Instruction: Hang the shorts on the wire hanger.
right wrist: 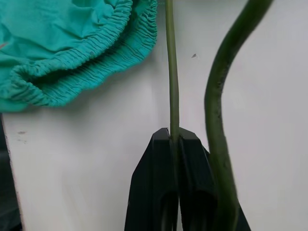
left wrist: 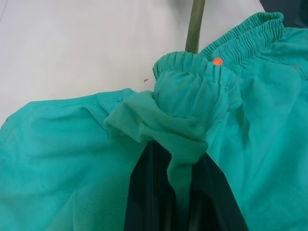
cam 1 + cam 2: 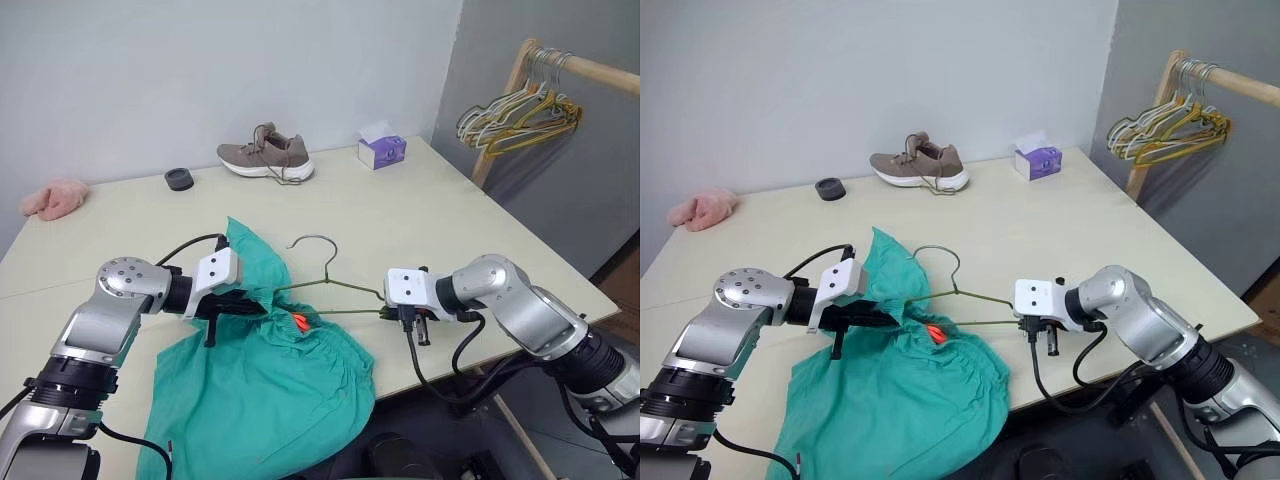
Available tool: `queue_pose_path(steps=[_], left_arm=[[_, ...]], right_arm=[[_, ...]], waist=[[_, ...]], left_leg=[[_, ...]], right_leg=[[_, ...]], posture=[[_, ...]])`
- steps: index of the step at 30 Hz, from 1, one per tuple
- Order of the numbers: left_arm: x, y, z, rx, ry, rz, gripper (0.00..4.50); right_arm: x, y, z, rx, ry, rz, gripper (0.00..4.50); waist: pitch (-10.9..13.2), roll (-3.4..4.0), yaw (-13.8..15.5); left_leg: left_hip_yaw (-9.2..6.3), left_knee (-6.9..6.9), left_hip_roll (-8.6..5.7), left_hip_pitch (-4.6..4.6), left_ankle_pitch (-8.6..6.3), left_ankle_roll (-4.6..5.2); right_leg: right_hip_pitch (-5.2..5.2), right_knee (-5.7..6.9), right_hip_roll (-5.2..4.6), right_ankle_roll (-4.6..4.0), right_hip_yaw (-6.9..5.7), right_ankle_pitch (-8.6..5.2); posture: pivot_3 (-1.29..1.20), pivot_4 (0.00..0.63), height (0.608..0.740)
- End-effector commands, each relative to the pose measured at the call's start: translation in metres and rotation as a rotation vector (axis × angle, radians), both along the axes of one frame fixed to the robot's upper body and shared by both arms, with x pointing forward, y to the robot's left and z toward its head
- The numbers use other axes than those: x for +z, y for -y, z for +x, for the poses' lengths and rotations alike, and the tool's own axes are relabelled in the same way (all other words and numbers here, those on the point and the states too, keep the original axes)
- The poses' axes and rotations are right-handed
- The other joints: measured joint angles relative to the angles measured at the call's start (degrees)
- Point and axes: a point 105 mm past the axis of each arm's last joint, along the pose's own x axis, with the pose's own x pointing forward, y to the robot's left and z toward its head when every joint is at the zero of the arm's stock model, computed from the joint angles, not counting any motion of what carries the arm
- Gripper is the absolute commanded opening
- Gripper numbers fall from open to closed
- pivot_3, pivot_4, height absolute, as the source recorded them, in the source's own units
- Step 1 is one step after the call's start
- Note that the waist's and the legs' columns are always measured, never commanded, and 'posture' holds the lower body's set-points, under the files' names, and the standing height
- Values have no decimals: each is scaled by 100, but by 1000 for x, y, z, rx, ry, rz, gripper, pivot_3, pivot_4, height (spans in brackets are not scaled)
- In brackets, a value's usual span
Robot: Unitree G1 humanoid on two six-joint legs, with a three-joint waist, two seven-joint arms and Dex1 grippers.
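I'm looking down at a pale table [image 3: 400, 215] pushed into a grey corner, with a wooden rack [image 3: 520, 75] off to the right carrying a bunch of spare hangers [image 3: 520, 115] too tangled to count. On the table I count one brown shoe [image 3: 266, 155], one purple tissue box [image 3: 382, 150], one small black round thing [image 3: 180, 179] and one pink fluffy cloth [image 3: 55, 198], all along the far side. Near me there's one pair of teal shorts [image 3: 260, 370], bunched at the front edge and partly draping over it, and one green wire hanger [image 3: 330, 285] held up off the table with its hook pointing away from me.

Both arms reach inward across my front, grippers angled down and facing each other. The left gripper [image 2: 175, 192] is clamped on a bunched fold of the shorts at the waistband, right by the orange tag [image 3: 299, 321]. The right gripper [image 1: 174, 139] pinches the hanger's bottom wire at its right end, fingers tight around it. The hanger's left end sits tucked inside the waistband.
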Motion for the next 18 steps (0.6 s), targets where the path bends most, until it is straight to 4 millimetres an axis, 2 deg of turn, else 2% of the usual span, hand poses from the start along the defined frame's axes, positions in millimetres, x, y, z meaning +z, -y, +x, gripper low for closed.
queue_pose_path(steps=[1,5,7,9,11,14,18], left_arm=[[15,-6,5,41,48,-24,0],[16,-7,6,68,49,-44,0],[17,-7,6,75,54,-54,0],[19,-7,6,88,59,-71,0],[22,-7,8,103,68,-89,0],[28,-7,12,122,80,-111,0],[37,-7,17,141,104,-135,0]], right_arm=[[19,23,12,-8,81,-46,1413],[19,69,17,-71,86,-166,2787],[28,71,12,-139,10,-68,3437],[36,63,1,-173,-76,52,4113],[34,50,-18,-197,-195,154,4113],[15,29,-44,-234,-340,241,4113],[-7,9,-49,-345,-410,322,4113]], waist=[[0,0,4],[1,1,14],[1,2,26],[1,1,18],[0,0,14],[-9,-14,64],[-7,-12,124]], left_leg=[[0,0,0,0,0,0],[0,-1,-2,1,0,0],[0,-3,-2,1,0,0],[-1,-4,1,2,0,0],[-1,-5,4,4,0,0],[-3,1,5,5,0,0],[2,13,-2,6,0,0]], right_leg=[[1,-2,0,0,0,0],[2,-3,-2,0,0,0],[2,-3,-1,0,-1,0],[2,-1,-1,0,-1,0],[1,5,1,0,-1,0],[0,22,1,1,-2,-1],[-1,35,0,1,6,-2]], posture=[[-290,0,740],[-282,0,740],[-279,0,740],[-282,0,740],[-284,0,740],[-286,0,740],[-287,0,740]])
